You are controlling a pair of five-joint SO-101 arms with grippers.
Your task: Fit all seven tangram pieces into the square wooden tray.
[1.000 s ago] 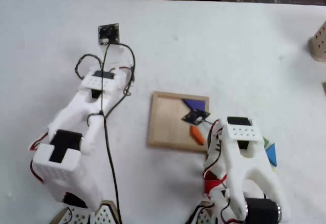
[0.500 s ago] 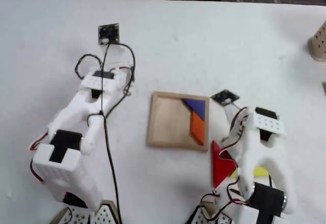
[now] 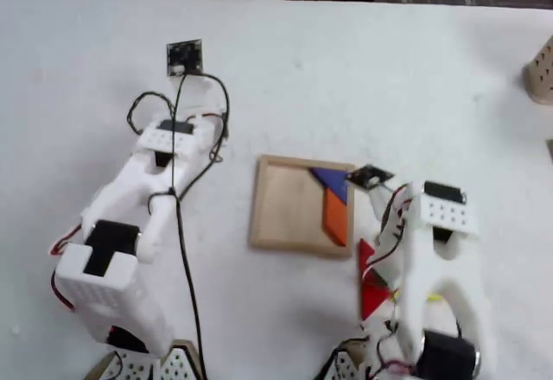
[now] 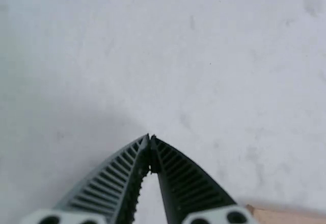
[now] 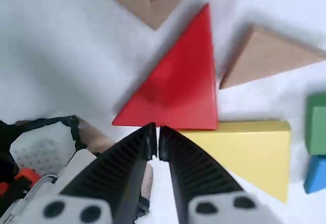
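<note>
Left of the wooden tray (image 3: 281,207), over bare tabletop (image 4: 204,56): left gripper (image 4: 150,141), pinched closed, empty. Off the tray's near right corner: red triangle (image 5: 175,86), a short edge crosswise at the tips of the closed right gripper (image 5: 156,132), apex trayward; nearer arm by far.

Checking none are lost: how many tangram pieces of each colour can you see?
Red triangle: 1
Yellow piece: 1
Plain wooden triangle: 1
Green piece: 1
Light blue piece: 1
Dark blue piece: 1
Orange piece: 1
Total: 7
</note>
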